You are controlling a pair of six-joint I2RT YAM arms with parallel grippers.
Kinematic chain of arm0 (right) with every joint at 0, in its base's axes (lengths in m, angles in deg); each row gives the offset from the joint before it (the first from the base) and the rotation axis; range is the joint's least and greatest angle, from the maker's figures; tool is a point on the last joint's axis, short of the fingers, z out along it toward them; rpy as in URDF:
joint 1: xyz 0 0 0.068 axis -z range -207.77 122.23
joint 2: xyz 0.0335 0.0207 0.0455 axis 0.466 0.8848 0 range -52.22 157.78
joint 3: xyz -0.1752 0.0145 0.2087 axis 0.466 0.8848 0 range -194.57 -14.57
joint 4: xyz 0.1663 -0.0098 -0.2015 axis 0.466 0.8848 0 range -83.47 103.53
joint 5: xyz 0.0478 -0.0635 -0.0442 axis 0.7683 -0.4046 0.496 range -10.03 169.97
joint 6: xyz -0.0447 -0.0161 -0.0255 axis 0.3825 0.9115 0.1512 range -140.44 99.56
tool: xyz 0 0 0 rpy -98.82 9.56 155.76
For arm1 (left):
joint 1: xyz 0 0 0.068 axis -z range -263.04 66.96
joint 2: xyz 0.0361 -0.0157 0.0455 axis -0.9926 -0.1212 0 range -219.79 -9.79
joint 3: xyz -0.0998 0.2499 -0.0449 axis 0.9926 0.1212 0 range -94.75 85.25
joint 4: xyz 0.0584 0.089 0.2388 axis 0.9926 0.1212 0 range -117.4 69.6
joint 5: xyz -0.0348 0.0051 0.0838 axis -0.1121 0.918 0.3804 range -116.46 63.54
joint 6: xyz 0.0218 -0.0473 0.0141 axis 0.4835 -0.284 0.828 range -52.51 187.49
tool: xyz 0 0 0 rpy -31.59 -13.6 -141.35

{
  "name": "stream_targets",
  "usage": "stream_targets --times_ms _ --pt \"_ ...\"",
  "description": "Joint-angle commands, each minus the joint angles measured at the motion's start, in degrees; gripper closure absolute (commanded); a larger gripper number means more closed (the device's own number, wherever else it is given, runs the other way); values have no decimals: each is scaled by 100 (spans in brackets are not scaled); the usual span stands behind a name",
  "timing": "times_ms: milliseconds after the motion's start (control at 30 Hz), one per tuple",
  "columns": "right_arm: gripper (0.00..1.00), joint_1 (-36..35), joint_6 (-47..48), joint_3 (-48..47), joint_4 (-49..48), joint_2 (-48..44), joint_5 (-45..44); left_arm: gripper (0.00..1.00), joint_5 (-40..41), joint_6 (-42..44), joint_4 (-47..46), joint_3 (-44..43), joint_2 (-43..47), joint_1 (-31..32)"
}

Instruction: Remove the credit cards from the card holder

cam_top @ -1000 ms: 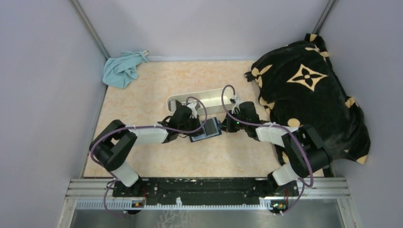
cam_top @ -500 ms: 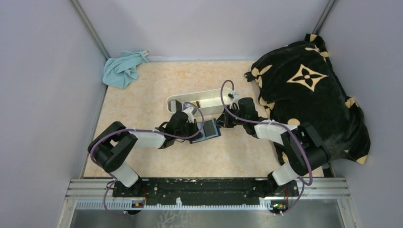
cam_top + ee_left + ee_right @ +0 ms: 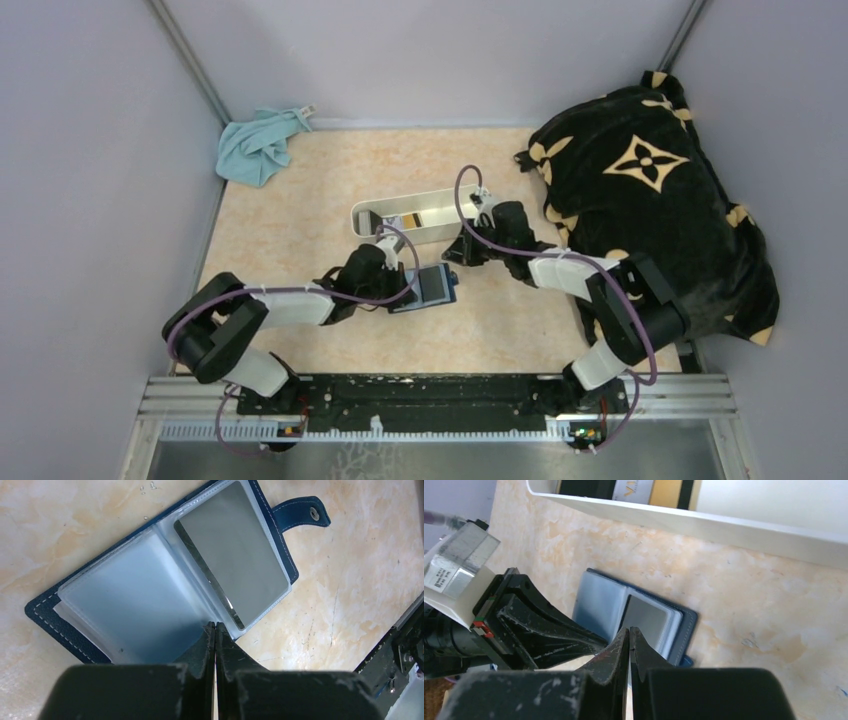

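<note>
Top external: card holder (image 3: pixel 432 287) lies open on the surface (image 3: pixel 300 200), near the white tray (image 3: pixel 365 213), between both hands.
Left wrist: left hand (image 3: pixel 215 630) closed, tips at the holder's fold; 1 grey card (image 3: pixel 235 565) in the snap-tab-side sleeve.
Right wrist: right hand (image 3: pixel 629 635) closed above the holder; credit cards (image 3: pixel 639 487) in the tray.

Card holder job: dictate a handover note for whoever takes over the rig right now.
Left pincer: shut, tips at the near edge of the open card holder, by its spine. I can't tell if it pinches the sleeve.
Right pincer: shut, empty, between the holder and the white tray.
Done: the holder lies open on the table, and some cards lie in the tray.
Left: one grey card sits in the right sleeve; the left sleeve looks empty. Pull that card out.
</note>
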Motion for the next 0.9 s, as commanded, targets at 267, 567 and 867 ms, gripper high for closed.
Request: stream_targets --times_ms 267,567,867 --pt "96 -220 39 147 -693 876 103 82 -310 -125 98 -285 182 46" --pt "96 -219 -149 727 -1329 1456 189 77 -144 -390 -229 -392 -250 40" --pt "96 -220 -168 780 -1455 1635 157 75 -556 -642 -427 -24 115 -537"
